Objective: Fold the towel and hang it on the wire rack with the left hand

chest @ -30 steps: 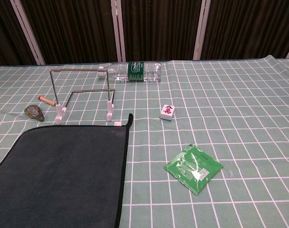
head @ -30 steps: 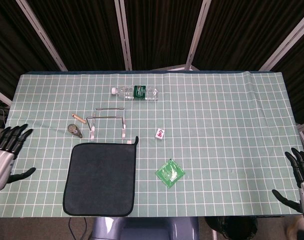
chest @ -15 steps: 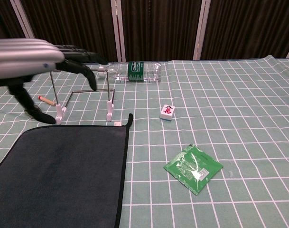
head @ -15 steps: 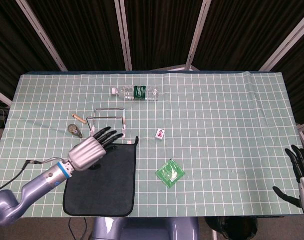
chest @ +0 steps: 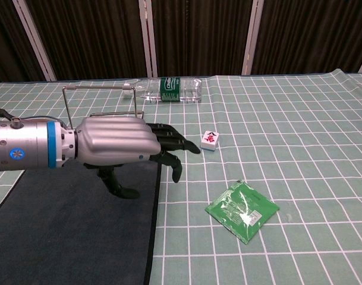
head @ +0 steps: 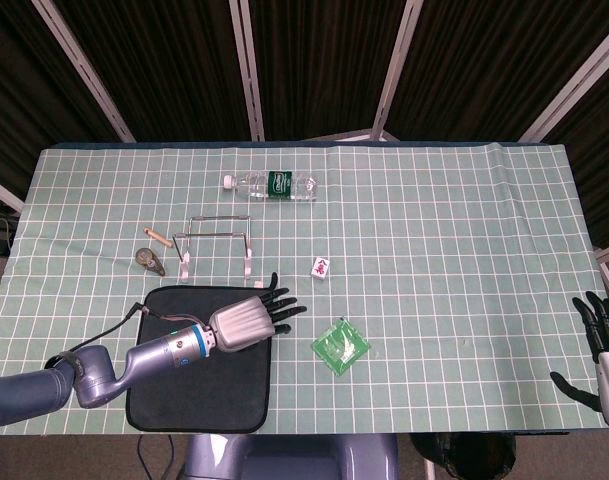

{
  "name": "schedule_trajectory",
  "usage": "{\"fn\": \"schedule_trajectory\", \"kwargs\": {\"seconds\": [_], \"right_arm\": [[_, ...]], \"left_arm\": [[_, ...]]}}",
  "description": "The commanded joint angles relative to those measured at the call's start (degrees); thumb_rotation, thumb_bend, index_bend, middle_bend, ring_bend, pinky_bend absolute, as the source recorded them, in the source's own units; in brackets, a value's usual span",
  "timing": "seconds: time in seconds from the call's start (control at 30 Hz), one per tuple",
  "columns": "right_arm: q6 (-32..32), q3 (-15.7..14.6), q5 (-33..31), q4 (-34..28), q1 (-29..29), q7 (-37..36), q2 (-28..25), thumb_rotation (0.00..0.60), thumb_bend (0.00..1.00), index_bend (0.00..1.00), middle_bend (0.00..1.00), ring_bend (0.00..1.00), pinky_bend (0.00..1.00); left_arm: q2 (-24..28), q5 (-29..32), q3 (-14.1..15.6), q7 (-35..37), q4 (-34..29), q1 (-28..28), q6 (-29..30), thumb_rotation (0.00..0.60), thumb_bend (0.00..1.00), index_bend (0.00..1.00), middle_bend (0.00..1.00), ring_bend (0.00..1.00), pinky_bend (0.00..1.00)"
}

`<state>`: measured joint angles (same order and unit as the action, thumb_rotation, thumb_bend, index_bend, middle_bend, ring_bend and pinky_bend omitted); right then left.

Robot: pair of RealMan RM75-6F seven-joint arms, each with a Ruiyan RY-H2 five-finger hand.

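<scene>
- Dark curtains with pale metal struts back a surface (head: 464, 250) covered by a green cloth with a white grid.
- Towel (head: 174, 380): dark, black-edged, lying flat and unfolded at the near edge of the surface; all places below are given relative to it.
- Wire rack (head: 218, 240): stands upright on white feet just beyond the towel's far edge, bare of cloth.
- Left robot hand (head: 249, 318): reaches over the towel's far right corner, palm down, fingers apart and extended past the towel's right edge; it grasps nothing. In the chest view (chest: 118, 142) the thumb points down toward the cloth, but contact cannot be confirmed.
- Right robot hand (head: 604, 345): well to the right of the towel, at the edge of the surface, fingers spread, holding nothing.
- Other items: a clear water bottle (head: 270, 184) lies on its side beyond the rack; a white tile (head: 323, 267) sits off the towel's far right corner; a green packet (head: 341, 347) lies to the towel's right; a small wooden stick (head: 158, 237) and a dark rounded object (head: 150, 260) lie beyond the towel's far left corner.
- Step in hand (judgement): the approach to the towel edge before the first fold; folding and hanging are not yet done.
- Next move (judgement): lower the fingers onto the right edge or corner, pinch the hem, and carry it across the towel without dragging the whole cloth or knocking the rack.
</scene>
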<state>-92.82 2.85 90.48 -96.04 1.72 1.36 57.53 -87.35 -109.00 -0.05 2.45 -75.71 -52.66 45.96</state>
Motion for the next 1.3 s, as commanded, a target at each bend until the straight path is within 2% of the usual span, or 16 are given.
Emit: {"fn": "schedule_trajectory", "kwargs": {"seconds": [0.03,0.53,1.0,1.3], "right_arm": [[0.47,0.06,-0.49,0.13,-0.11,-0.08,0.00,0.600,0.00,0.00,0.00,0.00,0.00],[1.25,0.07,-1.03,0.26,-0.34,-0.16,-0.09,0.600,0.00,0.00,0.00,0.00,0.00],[1.16,-0.13,-0.59,0.26,-0.31,-0.51,-0.24,0.600,0.00,0.00,0.00,0.00,0.00],[0.90,-0.15,-0.37,0.24,-0.25,-0.73,-0.30,0.600,0.00,0.00,0.00,0.00,0.00]], "left_arm": [[-1.06,-0.44,1.47,0.98,0.96,-0.97,0.09,0.600,0.36,0.31,0.00,0.00,0.00],[-3.01,0.44,6.26,0.43,3.95,-1.54,1.74,0.600,0.44,0.34,0.00,0.00,0.00],[-6.20,2.80,7.16,-2.22,6.49,-1.03,2.89,0.600,0.44,0.34,0.00,0.00,0.00],[-6.13,3.95,8.28,-2.99,6.90,-0.79,2.82,0.600,0.44,0.37,0.00,0.00,0.00]]}}
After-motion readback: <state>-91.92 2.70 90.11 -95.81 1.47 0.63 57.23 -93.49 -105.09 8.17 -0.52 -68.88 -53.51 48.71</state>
